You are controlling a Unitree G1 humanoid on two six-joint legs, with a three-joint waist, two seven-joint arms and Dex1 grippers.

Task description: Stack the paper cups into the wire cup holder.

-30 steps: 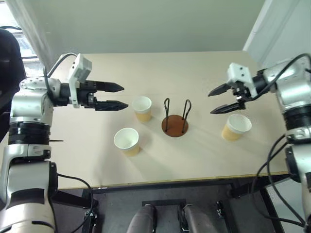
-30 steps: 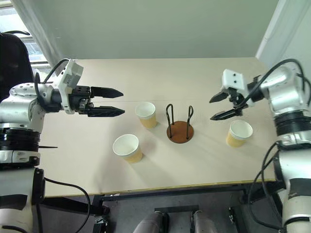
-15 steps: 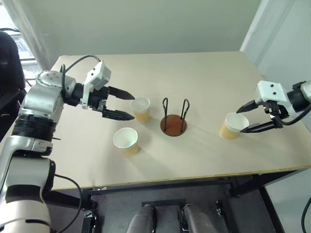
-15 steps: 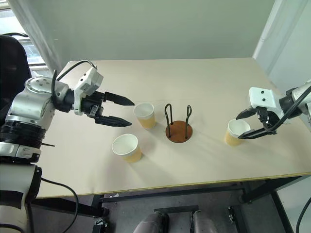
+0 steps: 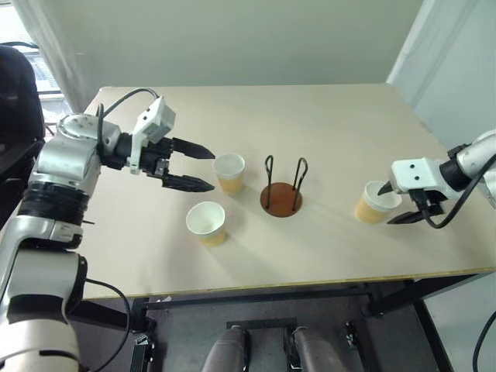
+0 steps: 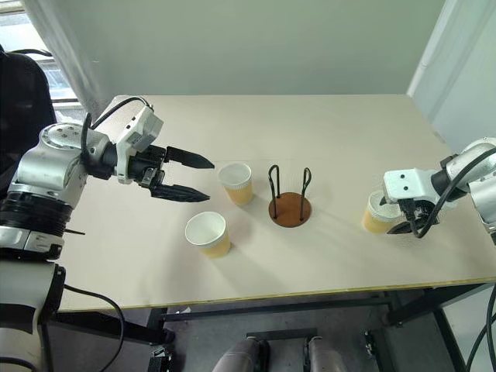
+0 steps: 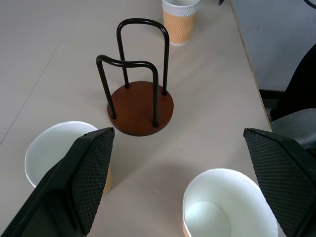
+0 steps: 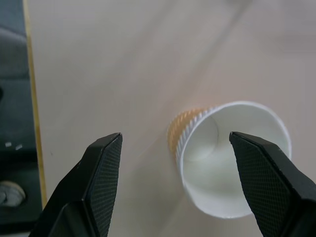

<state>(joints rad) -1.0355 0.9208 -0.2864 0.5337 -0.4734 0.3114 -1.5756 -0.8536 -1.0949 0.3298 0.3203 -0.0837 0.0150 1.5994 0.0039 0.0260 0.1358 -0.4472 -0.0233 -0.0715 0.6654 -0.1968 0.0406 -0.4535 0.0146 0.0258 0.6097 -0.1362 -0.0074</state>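
Beige counter (image 5: 325,124) carries three paper cups and the wire cup holder (image 5: 281,190) at its middle, empty. One cup (image 5: 229,172) and another (image 5: 205,223) stand left of it, near the left claw (image 5: 200,167), which is spread wide and empty. The right claw (image 5: 399,203) is open around the third cup (image 5: 375,203), not gripping. Closing off-centre could crush or tip that light cup.

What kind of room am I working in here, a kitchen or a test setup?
Probably a lab or office test setup, not a kitchen: a bare tan table against a plain wall, a curtain by a window, and just three paper cups and a wire cup holder laid out.
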